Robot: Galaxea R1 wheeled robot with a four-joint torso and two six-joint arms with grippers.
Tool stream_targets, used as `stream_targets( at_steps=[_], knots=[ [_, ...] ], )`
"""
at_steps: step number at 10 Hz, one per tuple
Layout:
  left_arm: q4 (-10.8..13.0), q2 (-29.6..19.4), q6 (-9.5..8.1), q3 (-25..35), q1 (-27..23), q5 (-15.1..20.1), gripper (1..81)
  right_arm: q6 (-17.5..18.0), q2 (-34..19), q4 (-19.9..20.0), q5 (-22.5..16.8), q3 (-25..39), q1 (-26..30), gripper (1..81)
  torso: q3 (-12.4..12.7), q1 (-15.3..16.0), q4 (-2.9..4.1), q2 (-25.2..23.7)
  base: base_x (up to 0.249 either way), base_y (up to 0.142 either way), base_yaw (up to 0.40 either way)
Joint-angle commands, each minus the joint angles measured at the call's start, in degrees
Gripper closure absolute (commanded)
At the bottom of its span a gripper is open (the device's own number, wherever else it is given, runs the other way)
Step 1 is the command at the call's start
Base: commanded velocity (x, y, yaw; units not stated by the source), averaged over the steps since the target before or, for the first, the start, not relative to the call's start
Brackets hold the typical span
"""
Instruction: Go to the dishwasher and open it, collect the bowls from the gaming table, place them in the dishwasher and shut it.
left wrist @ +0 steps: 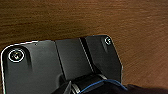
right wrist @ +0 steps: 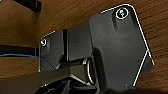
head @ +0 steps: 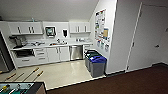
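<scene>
From up high, the kitchenette sits across the room: the dishwasher (head: 76,52), its steel front closed, is built in under the counter (head: 50,45) between white cabinets, well away from the robot. Bins with blue and green lids (head: 97,65) stand near it against the wall. A foosball table (head: 20,88) with a green field pokes in at the near corner, its rod handles over the pale floor.

The left wrist camera looks down on a brown wood-grain surface. I cannot tell how that gripper is set.

The right wrist camera shows the same brown wood grain (right wrist: 62,15); again I cannot tell its state.
</scene>
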Motion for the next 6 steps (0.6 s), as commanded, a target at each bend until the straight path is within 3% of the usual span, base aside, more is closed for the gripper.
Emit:
stream_targets(
  at_steps=[1,4,5,6],
  knots=[
    [0.9,-0.4,0.06,1.0,-3.3,2.2,1.0,0.0,-0.9,0.0,-2.9,0.5,3.0,1.0,0.0,0.0,0.00,0.0,0.146,0.000,0.000],
    [0.9,-0.5,0.06,1.0,-3.3,2.2,1.0,0.0,-1.0,0.1,-2.9,0.7,3.0,1.0,0.0,0.0,0.00,0.0,0.146,0.000,0.000],
    [0.9,-0.4,0.06,1.0,-3.3,2.2,1.0,0.0,-1.0,0.0,-2.9,0.7,3.1,1.0,0.0,0.0,4.08,0.0,0.146,0.000,0.000],
    [0.9,-0.5,0.06,1.0,-3.3,2.2,1.0,0.0,-0.9,0.0,-3.0,0.8,3.1,1.0,0.0,0.0,4.92,0.0,0.146,0.000,0.000]
  ],
)
